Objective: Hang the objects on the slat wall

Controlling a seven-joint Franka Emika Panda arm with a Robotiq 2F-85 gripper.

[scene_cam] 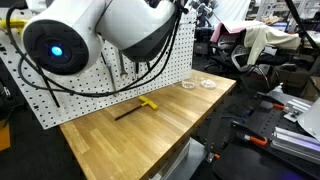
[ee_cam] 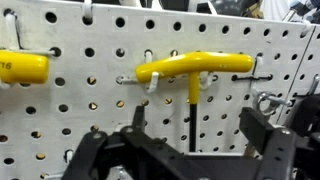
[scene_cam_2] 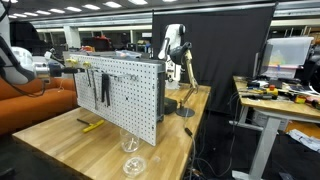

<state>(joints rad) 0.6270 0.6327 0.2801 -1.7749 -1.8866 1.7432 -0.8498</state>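
The hand (ee_cam: pixel 190 118) is being held open, at six o'clock of the hung tool (ee_cam: pixel 195 66). Unhooking is probably being risked if its shaft (ee_cam: pixel 192 95) gets brushed.

Place: an open-plan robotics lab or workshop.
Centrepiece: a white pegboard (scene_cam_2: pixel 125 95) hung with hand tools, standing on a butcher-block workbench (scene_cam: pixel 150 135).
Beyond the pegboard: a black curtain partition (scene_cam_2: pixel 215 45).
Above the pegboard: rows of ceiling strip lights (scene_cam_2: pixel 95 8).
Off to the pegboard's side: a cluttered desk (scene_cam_2: pixel 275 95) strewn with tools.
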